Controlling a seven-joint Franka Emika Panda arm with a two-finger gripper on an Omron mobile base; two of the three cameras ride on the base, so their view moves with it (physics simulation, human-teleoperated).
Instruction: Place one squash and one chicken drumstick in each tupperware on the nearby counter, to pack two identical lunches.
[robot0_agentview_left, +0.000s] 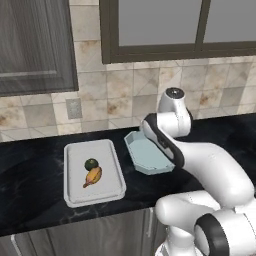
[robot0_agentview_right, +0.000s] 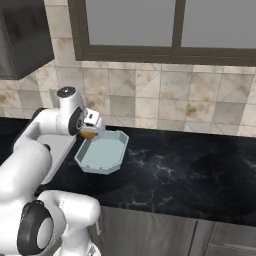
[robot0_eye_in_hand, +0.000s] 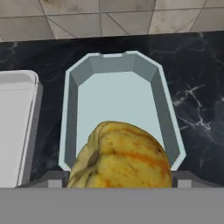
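One yellow-orange squash (robot0_eye_in_hand: 120, 157) sits pinched in the hand (robot0_agentview_right: 90, 131), hanging over the near end of the pale-blue octagonal tupperware (robot0_eye_in_hand: 118, 94). Beside it on the tabletop (robot0_agentview_right: 190, 170), the white rectangular tupperware (robot0_agentview_left: 112, 172) contains a dark green squash (robot0_agentview_left: 91, 163) touching a chicken drumstick (robot0_agentview_left: 93, 176).

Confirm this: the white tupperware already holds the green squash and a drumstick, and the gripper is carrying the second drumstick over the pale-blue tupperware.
One thing is wrong: the gripper carries the yellow-orange squash, not a drumstick, as the hand view shows. The rest stands: the white tupperware holds the green squash and a drumstick, and the load hangs over the pale-blue tupperware.
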